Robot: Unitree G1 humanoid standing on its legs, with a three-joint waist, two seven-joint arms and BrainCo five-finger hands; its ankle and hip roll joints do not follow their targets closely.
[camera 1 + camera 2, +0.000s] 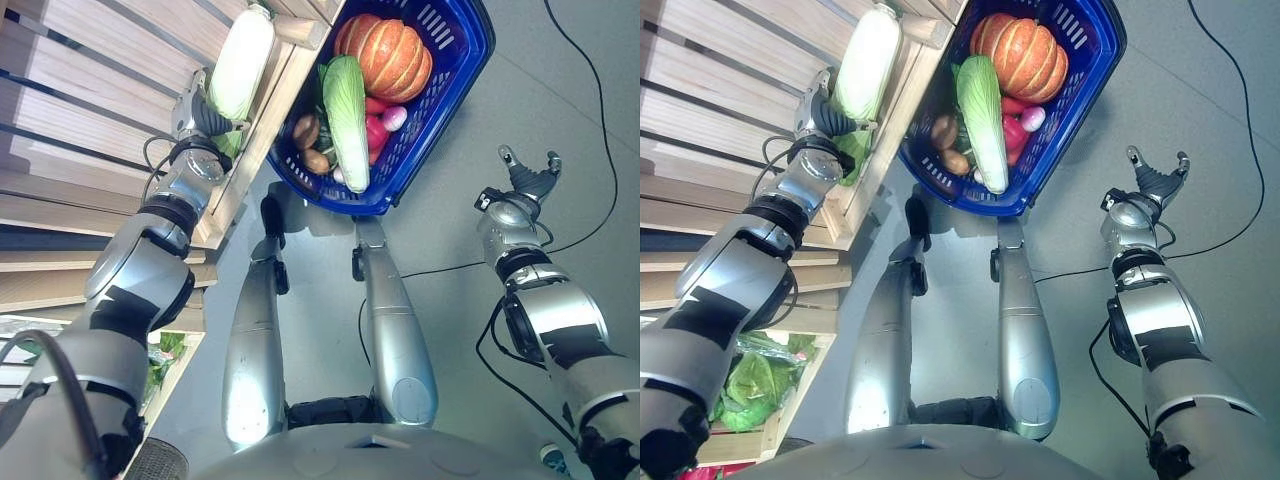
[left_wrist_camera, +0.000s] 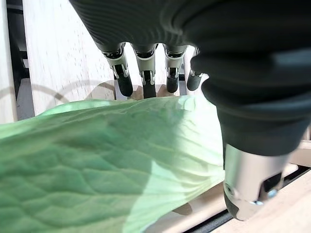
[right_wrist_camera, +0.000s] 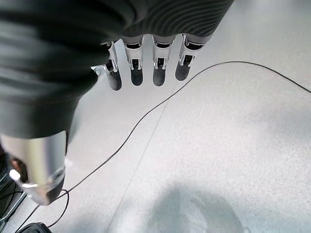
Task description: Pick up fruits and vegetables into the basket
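Note:
My left hand reaches onto the wooden shelf at the leafy end of a pale green napa cabbage. In the left wrist view the cabbage lies between the straight fingers and the thumb, and nothing is curled round it. A blue basket stands on the floor beside the shelf. It holds an orange pumpkin, another napa cabbage, red radishes and small brown vegetables. My right hand hangs open over bare floor to the right of the basket.
The slatted wooden shelf fills the left side, and its front rail runs between the cabbage and the basket. A lower crate of leafy greens sits at the lower left. Grey floor spreads to the right.

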